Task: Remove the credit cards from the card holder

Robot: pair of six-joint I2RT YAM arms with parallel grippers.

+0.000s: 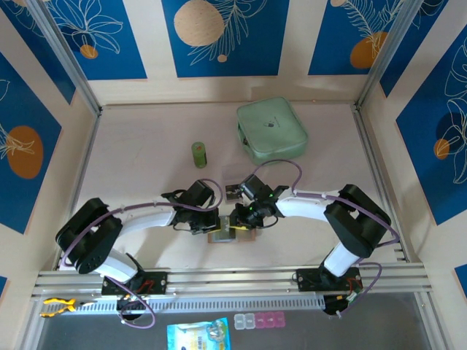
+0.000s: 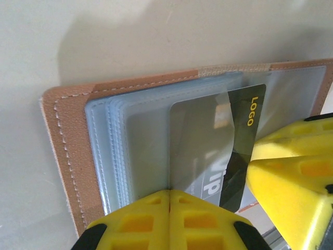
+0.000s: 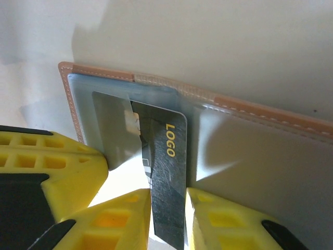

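The pinkish-tan card holder (image 2: 67, 156) lies open on the table between my two grippers, its clear grey-blue pockets (image 2: 135, 146) facing up. It also appears in the top view as the card holder (image 1: 220, 236). My left gripper (image 2: 170, 194) is shut on the near edge of a clear pocket sleeve. A dark credit card (image 3: 169, 172) printed "LOGO" sticks partly out of its pocket, and my right gripper (image 3: 169, 208) is part open around its free end. In the left wrist view the same credit card (image 2: 244, 130) runs to the right gripper's fingers (image 2: 291, 177). Other cards are hidden.
A large mint-green zip case (image 1: 271, 130) lies at the back right. A small green cylinder (image 1: 199, 154) stands at the back, left of centre. A small grey object (image 1: 232, 192) sits just behind the grippers. Walls enclose the table on three sides.
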